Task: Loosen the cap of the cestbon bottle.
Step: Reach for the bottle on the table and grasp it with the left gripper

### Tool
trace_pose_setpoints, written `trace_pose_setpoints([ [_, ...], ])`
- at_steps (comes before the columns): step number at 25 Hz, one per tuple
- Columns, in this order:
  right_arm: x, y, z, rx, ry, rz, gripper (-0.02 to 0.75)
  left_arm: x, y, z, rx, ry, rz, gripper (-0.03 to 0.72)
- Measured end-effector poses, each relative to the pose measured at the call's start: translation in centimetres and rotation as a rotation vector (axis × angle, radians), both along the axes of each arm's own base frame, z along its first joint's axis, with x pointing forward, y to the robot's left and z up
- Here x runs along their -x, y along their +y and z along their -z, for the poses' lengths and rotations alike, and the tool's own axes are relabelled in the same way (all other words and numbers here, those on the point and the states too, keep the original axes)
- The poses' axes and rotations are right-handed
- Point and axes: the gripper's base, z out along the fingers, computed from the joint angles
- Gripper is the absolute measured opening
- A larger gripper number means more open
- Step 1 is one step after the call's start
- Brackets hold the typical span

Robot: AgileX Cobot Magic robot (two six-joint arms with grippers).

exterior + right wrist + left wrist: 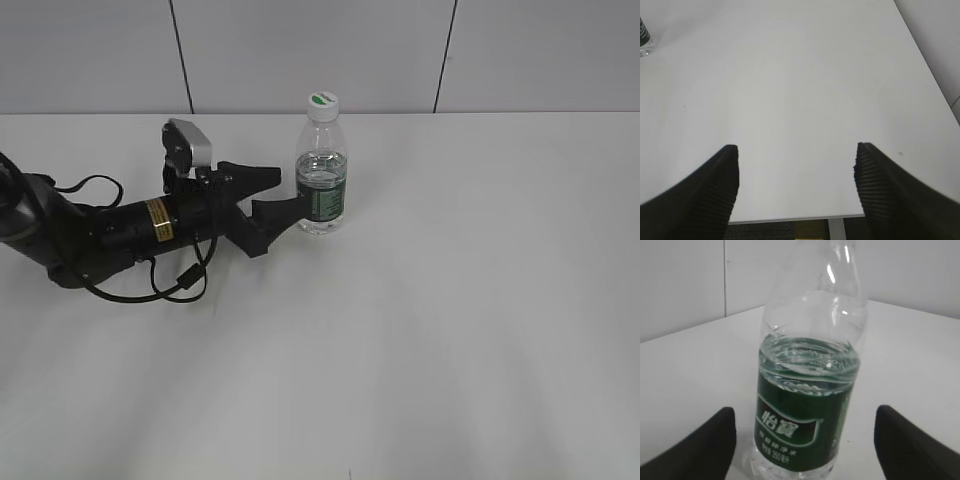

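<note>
The cestbon bottle (322,185) stands upright on the white table, part full of water, with the white cap (323,101) with a green mark on its neck. My left gripper (283,196) is open at label height, its black fingers just left of the bottle. In the left wrist view the bottle (807,405) fills the middle, between and just beyond the tips of the open fingers (805,412), which do not touch it; the cap is out of that view. My right gripper (796,160) is open and empty over the table's near edge. The bottle's base (644,42) shows far off.
The white table (450,300) runs to a grey panelled wall (300,50) behind the bottle. The left arm and its black cable (150,280) are held above the table at the left. The table's edge (790,218) shows below the right gripper.
</note>
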Motion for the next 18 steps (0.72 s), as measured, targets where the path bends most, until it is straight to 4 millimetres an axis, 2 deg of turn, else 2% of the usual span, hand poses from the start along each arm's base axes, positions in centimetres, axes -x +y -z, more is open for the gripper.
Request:
trace_pose_setpoints([
  [8, 0.0, 0.0, 0.0, 0.000, 0.000, 0.000, 0.552, 0.0, -0.3, -0.1, 0.010, 0.003, -0.014, 0.531],
  [12, 0.0, 0.0, 0.0, 0.000, 0.000, 0.000, 0.552, 0.2, -1.2, -0.1, 0.013, -0.002, 0.007, 0.531],
  [18, 0.0, 0.0, 0.0, 0.000, 0.000, 0.000, 0.552, -0.7, -1.8, 0.1, 0.035, 0.000, 0.007, 0.531],
])
